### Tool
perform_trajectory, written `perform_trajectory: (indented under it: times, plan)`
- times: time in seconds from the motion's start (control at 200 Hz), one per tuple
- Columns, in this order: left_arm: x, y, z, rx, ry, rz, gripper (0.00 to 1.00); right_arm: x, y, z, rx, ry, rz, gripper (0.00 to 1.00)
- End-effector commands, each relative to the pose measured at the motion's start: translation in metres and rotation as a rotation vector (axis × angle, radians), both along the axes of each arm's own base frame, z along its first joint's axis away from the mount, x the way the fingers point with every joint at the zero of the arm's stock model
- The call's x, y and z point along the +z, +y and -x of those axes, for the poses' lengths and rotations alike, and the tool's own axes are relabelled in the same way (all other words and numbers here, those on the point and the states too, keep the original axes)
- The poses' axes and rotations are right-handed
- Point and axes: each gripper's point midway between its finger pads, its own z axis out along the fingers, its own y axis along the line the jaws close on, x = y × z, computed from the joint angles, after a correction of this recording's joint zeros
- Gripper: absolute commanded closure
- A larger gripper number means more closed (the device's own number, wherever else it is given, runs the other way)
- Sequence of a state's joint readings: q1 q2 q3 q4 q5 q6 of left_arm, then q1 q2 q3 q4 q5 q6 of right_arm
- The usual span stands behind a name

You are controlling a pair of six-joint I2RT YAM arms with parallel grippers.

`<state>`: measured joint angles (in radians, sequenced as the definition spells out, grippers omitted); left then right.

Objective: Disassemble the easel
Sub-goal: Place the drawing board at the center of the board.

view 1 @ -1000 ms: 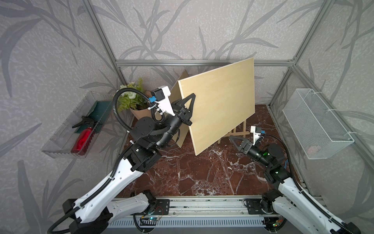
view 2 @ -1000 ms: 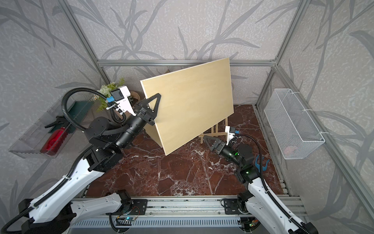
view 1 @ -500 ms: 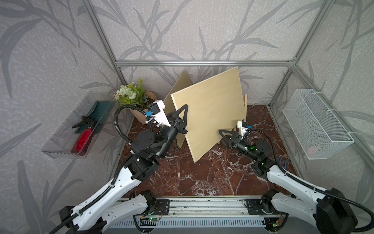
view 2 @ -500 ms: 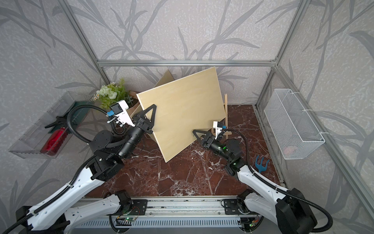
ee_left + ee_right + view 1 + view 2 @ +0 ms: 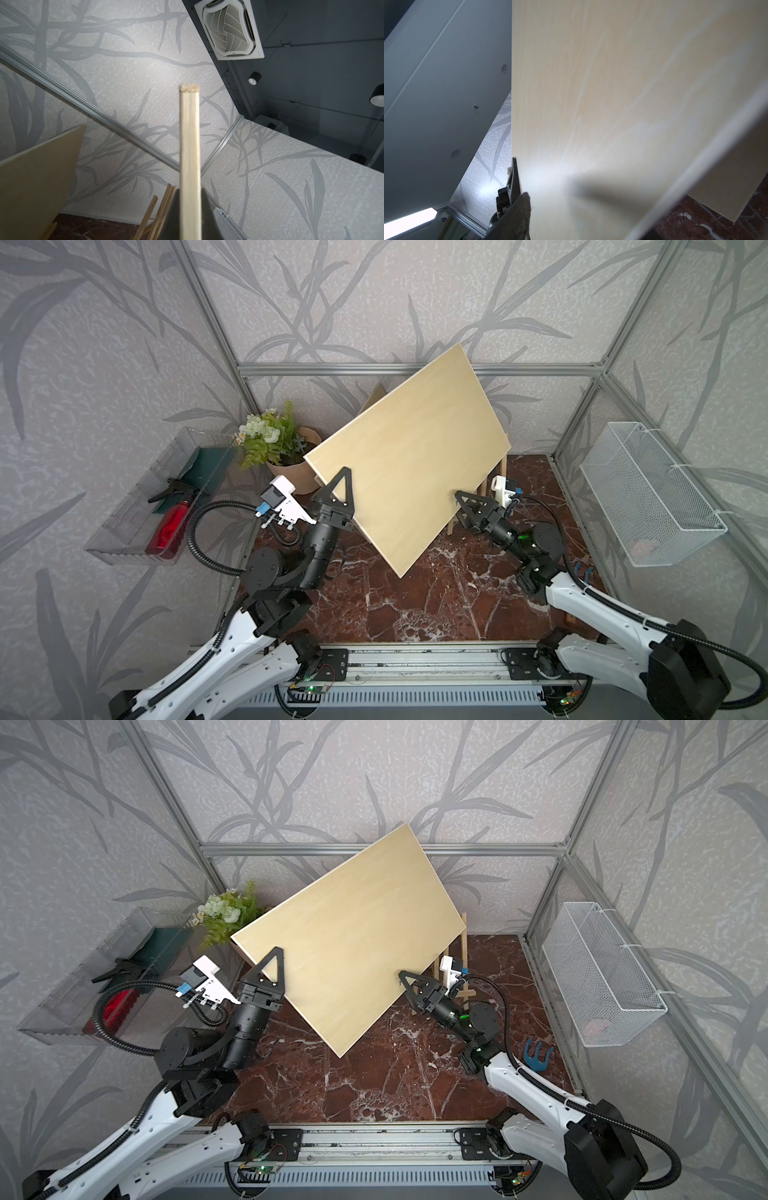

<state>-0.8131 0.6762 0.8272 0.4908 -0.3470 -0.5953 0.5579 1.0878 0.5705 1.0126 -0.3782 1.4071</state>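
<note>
A large pale wooden board (image 5: 407,456) is held in the air, tilted like a diamond, just in front of the wooden easel frame (image 5: 503,466) that stands on the red marble tabletop (image 5: 415,605). In both top views the board's long axis runs up from the left gripper's side towards the back wall, and its highest corner crosses the metal rail there. Its lowest corner points down at the marble; whether it touches cannot be told.

The board's long lower edge passes close beside the easel frame. A second board (image 5: 374,396) leans behind the held one, on the side away from the easel frame. A flower pot (image 5: 291,472) sits just beyond the board's left corner. Bare marble lies open from the easel frame towards the arm bases. A wire basket (image 5: 648,497) hangs on the side wall past the easel frame.

The left gripper (image 5: 340,489) is clamped on the board's short edge, well apart from the easel frame; the left wrist view looks straight along that thin edge (image 5: 190,155) between dark fingers (image 5: 207,218). The right gripper (image 5: 467,506) sits at the long edge just beside the easel frame, one finger lying along the board's face. It has not yet closed on the board.
</note>
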Motion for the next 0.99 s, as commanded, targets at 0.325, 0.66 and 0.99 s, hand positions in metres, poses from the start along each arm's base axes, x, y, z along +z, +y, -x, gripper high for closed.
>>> perform_trajectory:
  times: [0.325, 0.66, 0.99]
  plan:
    - [-0.026, -0.006, 0.006, -0.095, 0.008, 0.056, 1.00, 0.103, -0.031, 0.046, 0.000, -0.303, -0.208, 0.54]
    - [-0.063, -0.029, -0.001, -0.183, 0.071, 0.028, 1.00, 0.114, -0.040, 0.056, 0.000, -0.341, -0.252, 0.59]
    - [-0.093, -0.044, -0.008, -0.229, 0.158, -0.005, 1.00, 0.118, -0.045, 0.065, -0.013, -0.378, -0.258, 0.73]
